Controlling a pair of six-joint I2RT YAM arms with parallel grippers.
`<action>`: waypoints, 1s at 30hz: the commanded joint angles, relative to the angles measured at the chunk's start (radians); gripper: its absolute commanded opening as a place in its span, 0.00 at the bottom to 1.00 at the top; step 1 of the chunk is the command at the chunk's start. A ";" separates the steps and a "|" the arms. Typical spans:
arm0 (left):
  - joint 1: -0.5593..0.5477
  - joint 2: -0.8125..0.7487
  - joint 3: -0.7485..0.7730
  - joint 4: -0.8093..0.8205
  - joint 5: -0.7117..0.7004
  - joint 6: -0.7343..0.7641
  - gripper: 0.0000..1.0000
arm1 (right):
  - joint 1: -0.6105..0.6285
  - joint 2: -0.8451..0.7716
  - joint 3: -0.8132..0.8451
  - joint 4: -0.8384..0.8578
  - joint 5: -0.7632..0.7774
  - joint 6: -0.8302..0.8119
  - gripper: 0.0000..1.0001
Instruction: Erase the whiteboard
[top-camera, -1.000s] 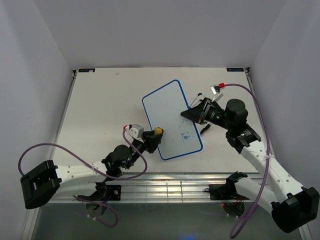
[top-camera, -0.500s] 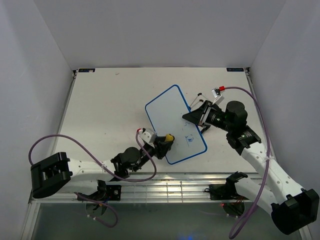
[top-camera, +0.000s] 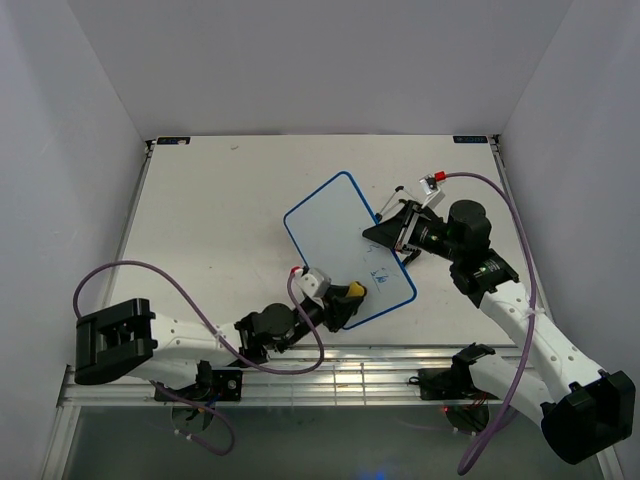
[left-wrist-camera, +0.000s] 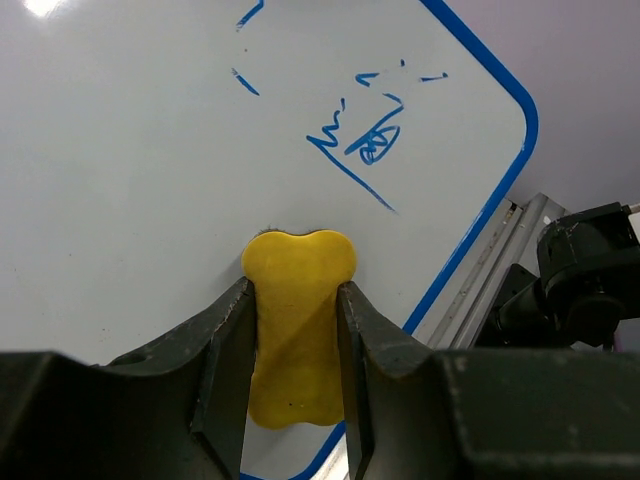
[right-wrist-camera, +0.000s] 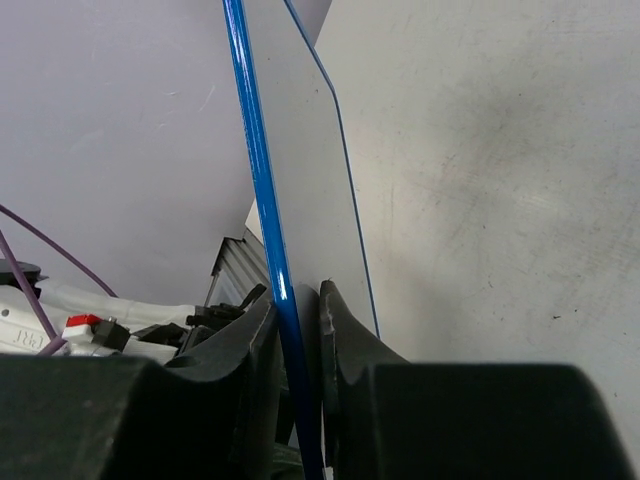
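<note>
The whiteboard (top-camera: 335, 235), white with a blue rim, is tilted up off the table near the middle. My right gripper (top-camera: 385, 232) is shut on its right edge, and in the right wrist view the blue rim (right-wrist-camera: 262, 200) runs edge-on between the jaws. My left gripper (top-camera: 345, 297) is shut on the yellow eraser (top-camera: 355, 291), which presses on the board's near part. In the left wrist view the eraser (left-wrist-camera: 297, 300) sits just below a blue scribble (left-wrist-camera: 365, 150) and short blue marks (left-wrist-camera: 245, 82) on the whiteboard (left-wrist-camera: 130, 170).
The white table (top-camera: 210, 210) is walled on three sides. An aluminium rail (top-camera: 330, 370) runs along the near edge, where both arm bases are bolted. A purple cable (top-camera: 150, 275) loops from the left arm, another cable (top-camera: 515, 215) from the right.
My left gripper has carried the eraser to the right along the board's near part. The board, held by the right gripper, has shifted and turned slightly.
</note>
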 joint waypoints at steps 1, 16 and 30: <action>0.070 -0.061 -0.002 -0.145 -0.057 -0.032 0.00 | 0.027 -0.049 0.043 0.142 -0.126 0.147 0.08; 0.434 -0.072 0.051 -0.205 0.006 -0.061 0.00 | 0.027 -0.098 -0.049 0.174 -0.174 0.172 0.08; 0.426 -0.087 -0.105 0.056 0.321 -0.022 0.00 | 0.027 -0.095 -0.038 0.244 -0.189 0.226 0.08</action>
